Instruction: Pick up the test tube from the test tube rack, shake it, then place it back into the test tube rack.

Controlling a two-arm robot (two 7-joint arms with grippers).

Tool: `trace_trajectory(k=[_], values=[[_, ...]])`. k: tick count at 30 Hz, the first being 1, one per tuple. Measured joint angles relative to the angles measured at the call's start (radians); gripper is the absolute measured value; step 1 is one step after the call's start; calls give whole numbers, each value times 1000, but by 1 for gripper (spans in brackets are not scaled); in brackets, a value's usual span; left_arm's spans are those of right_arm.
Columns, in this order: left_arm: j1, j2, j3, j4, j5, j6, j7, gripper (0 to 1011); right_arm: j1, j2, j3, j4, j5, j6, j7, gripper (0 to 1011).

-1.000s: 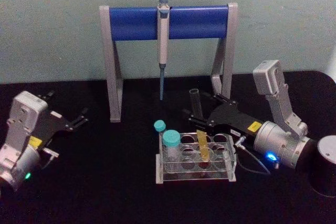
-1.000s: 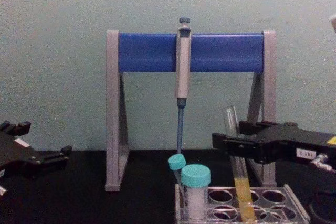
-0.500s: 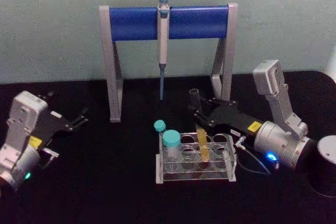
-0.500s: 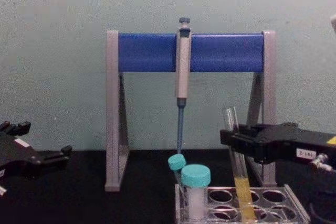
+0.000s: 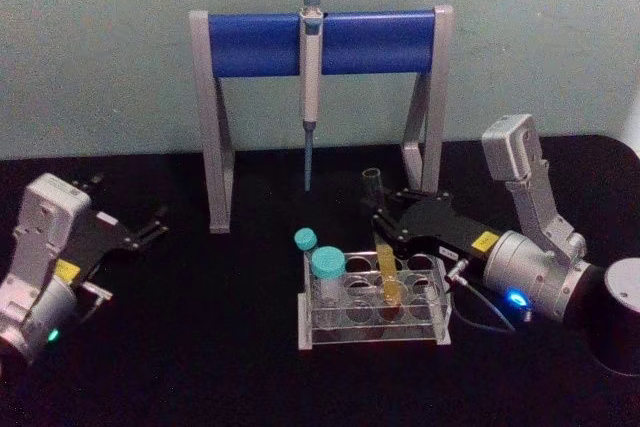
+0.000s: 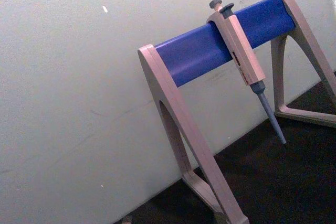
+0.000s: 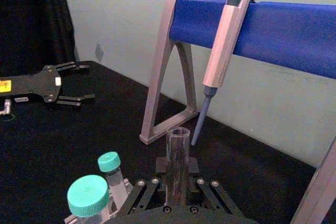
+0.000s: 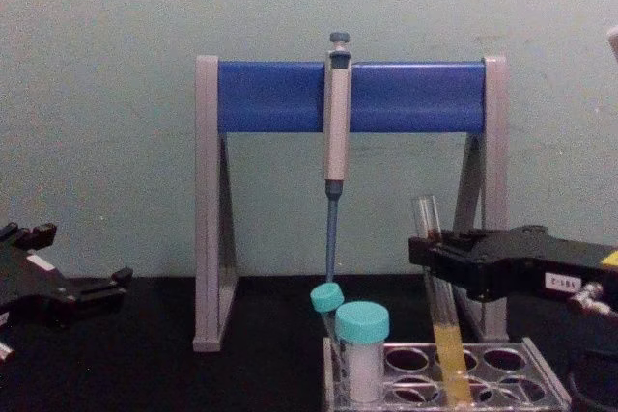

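The test tube [image 5: 379, 232], clear glass with yellow liquid in its lower part, stands slightly tilted in a hole of the clear test tube rack [image 5: 432, 332]. My right gripper [image 5: 385, 215] reaches in from the right and is shut on the test tube above the rack. In the right wrist view the tube [image 7: 177, 163] rises between the two dark fingers [image 7: 159, 165], with its open mouth above them. The chest view shows the tube [image 8: 436, 287] crossing the right gripper [image 8: 432, 253] over the rack [image 8: 541, 373]. My left gripper [image 5: 128, 199] rests open at the far left, away from the rack.
Two teal-capped vials [image 5: 326, 277] stand in the rack's left end. Behind it, a grey-and-blue pipette stand [image 5: 320, 42] holds a hanging pipette [image 5: 310, 97]. A dark cylinder [image 5: 618, 312] sits at the right edge. The black table [image 5: 200, 347] lies open in front and to the left.
My right gripper's fingertips have drawn in toward the right and narrowed around the tube. The tube stays in the rack. The left arm has not moved.
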Motion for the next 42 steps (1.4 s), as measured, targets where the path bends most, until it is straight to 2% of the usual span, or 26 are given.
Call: trace_trajectory(k=[13, 23, 29, 35, 37, 42], values=[[0, 0, 0, 0, 0, 0, 0, 1001, -6, 2, 9, -6, 11, -12, 9, 229], [0, 0, 0, 0, 0, 0, 0, 1001, -36, 12, 53, -57, 76, -38, 16, 229], [0, 0, 0, 0, 0, 0, 0, 1001, -61, 22, 81, -106, 110, -74, 15, 229], [0, 0, 0, 0, 0, 0, 0, 1001, -90, 32, 114, -157, 137, -133, 12, 229], [0, 0, 0, 0, 0, 0, 0, 1001, -97, 34, 120, -166, 137, -150, 7, 229], [0, 0, 0, 0, 0, 0, 0, 1001, -111, 32, 135, -175, 102, -213, -12, 229]])
